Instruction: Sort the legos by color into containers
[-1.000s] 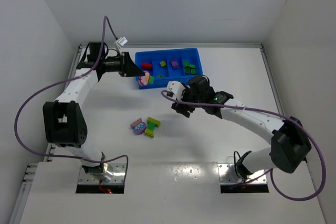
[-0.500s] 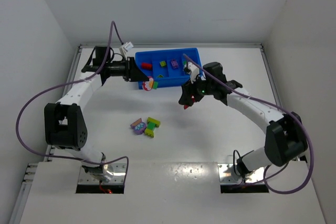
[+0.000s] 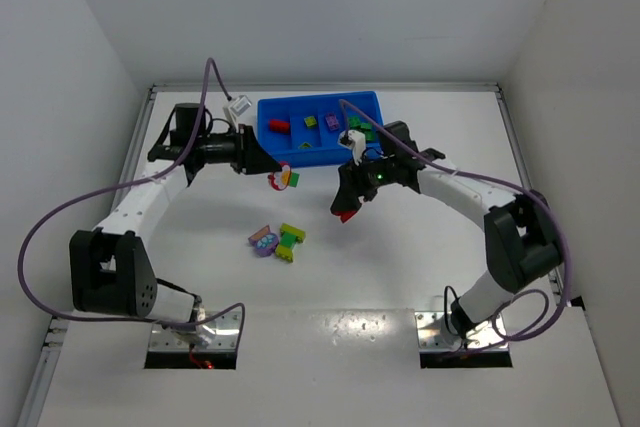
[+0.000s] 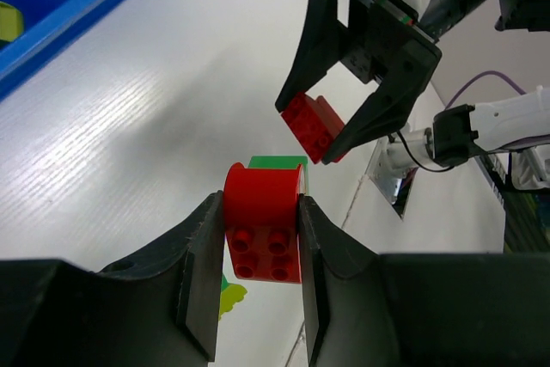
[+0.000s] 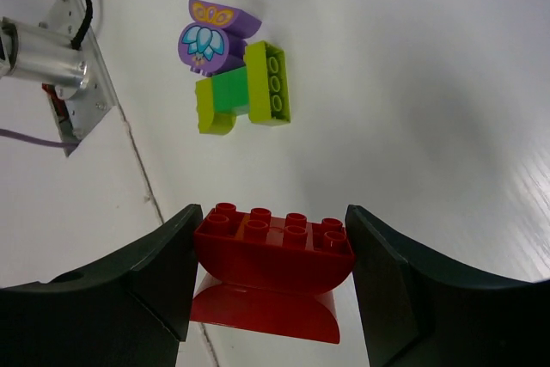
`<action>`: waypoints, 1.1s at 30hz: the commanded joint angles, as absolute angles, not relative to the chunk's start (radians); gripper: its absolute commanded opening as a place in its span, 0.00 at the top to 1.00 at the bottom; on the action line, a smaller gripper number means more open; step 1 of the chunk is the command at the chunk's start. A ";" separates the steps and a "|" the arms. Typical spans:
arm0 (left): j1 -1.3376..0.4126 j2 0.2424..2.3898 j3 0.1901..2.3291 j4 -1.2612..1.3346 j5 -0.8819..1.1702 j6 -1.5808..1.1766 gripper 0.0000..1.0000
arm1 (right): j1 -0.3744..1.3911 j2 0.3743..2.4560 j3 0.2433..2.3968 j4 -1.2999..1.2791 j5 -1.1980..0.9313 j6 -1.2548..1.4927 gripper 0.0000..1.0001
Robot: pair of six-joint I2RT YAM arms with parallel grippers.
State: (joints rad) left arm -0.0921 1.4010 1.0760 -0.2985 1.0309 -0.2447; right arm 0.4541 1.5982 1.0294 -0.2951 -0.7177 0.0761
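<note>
left gripper [image 4: 260, 212]: pinching a short red brick [image 4: 262, 238] tight between both fingers, studs facing the wrist cam. It's up off the table [image 3: 420, 247], just near of the tray's left end.
stuff around that brick: a green bit [image 4: 277, 162] peeks out behind it and a yellow-green bit [image 4: 228, 296] shows lower down; honestly can't tell if they're clipped on.
right gripper [image 5: 273, 223]: clamped on a long red brick [image 5: 273, 242] with an arched underside and two rows of four studs. It's held in the air around mid-table, near of the tray.
the two together: the grippers point at each other, bricks close but apart.
blue tray [image 3: 310, 155]: far middle of the table, four compartments side by side.
in the tray: going left to right, a red brick [image 3: 279, 125], a yellowish brick [image 3: 310, 122], a purple brick [image 3: 331, 122], then green bricks [image 3: 356, 124] at the right end, partly behind the right arm.
loose on the table: a purple piece [image 5: 215, 36] touching a green and yellow-green cluster [image 5: 245, 92], nearer than both grippers and left of centre.
</note>
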 commanded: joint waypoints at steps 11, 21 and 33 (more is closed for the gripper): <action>-0.091 1.325 1.051 -0.268 1.036 -0.233 1.00 | 0.560 1.689 1.100 -0.216 -0.166 -0.136 1.00; -0.081 1.325 1.023 -0.287 1.049 -0.224 1.00 | 0.560 1.687 1.146 -0.245 -0.389 -0.123 0.16; -0.081 1.335 1.041 -0.278 1.186 -0.212 1.00 | 0.502 1.724 1.336 -0.333 -1.077 0.051 0.13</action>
State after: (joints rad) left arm -0.0891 1.3571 1.0229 -0.3058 1.1229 -0.2363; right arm 0.4995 1.7187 1.3228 -0.3569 -0.8963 -0.0250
